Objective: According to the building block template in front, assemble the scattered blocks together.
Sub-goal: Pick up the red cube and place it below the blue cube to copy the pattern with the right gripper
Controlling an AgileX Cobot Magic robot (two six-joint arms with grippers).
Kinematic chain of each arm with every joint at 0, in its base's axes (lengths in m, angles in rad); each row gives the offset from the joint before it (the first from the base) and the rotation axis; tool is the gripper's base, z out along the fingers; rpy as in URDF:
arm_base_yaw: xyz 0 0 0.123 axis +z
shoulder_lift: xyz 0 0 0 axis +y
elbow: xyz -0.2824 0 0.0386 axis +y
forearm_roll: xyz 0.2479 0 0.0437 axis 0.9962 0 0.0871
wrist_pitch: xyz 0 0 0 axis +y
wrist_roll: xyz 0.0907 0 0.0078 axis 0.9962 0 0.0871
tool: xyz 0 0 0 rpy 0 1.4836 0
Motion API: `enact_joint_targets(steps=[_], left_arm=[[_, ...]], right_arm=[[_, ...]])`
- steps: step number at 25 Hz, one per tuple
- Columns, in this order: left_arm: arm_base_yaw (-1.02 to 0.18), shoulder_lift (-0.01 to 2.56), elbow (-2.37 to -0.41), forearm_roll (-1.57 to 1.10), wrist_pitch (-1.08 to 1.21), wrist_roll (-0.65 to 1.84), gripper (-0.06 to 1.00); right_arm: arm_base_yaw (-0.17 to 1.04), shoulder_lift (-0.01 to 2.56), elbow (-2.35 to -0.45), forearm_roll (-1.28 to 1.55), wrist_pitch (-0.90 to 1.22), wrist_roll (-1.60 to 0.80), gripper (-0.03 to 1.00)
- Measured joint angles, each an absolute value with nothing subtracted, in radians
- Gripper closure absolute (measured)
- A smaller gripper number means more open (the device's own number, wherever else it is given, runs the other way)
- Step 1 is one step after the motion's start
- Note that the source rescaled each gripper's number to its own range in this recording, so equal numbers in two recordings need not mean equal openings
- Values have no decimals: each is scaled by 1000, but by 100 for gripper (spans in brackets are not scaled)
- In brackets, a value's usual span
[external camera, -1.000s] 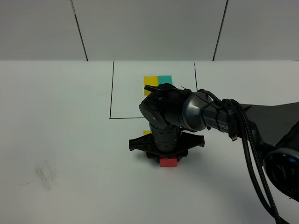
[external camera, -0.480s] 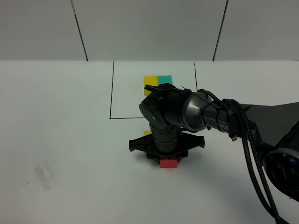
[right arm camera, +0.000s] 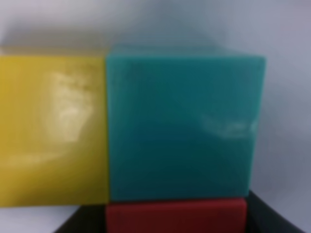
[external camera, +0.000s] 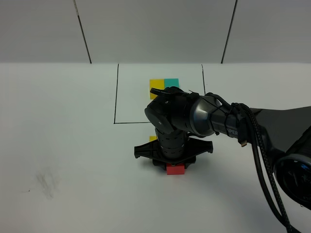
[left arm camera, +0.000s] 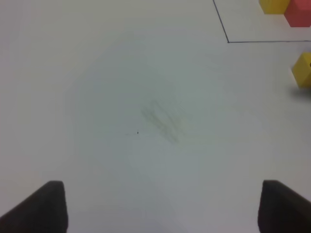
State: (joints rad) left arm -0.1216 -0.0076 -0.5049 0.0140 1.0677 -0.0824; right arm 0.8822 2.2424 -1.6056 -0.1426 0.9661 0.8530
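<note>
red block (external camera: 175, 169) pinched between right fingers (right arm camera: 73, 224), teal block (right arm camera: 182, 121) adjoining.

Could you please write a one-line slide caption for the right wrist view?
Close-up of the yellow cube flush beside the teal cube, with the red cube against the teal one's near side.

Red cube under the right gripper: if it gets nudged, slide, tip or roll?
The red cube probably slides rather than rolls: its faces look flat and square-edged. Tipping seems unlikely, since it looks as wide as it is tall. In the right wrist view its matte face suggests decent grip; it is likely rigid and light.
</note>
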Motion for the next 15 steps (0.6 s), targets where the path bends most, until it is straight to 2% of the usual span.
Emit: enact_joint_targets(steps=[4,10,15], left_arm=[[-122,-8,-505,14,1068,-82,18],[-122,-8,-505,14,1068,-82,18],[-122,-8,-505,14,1068,-82,18]], right_arm=[[882,2242,-1606,-143,966,851,94],[882,2242,-1606,-144,966,850,75],[882,2242,-1606,-144,963,847,68]])
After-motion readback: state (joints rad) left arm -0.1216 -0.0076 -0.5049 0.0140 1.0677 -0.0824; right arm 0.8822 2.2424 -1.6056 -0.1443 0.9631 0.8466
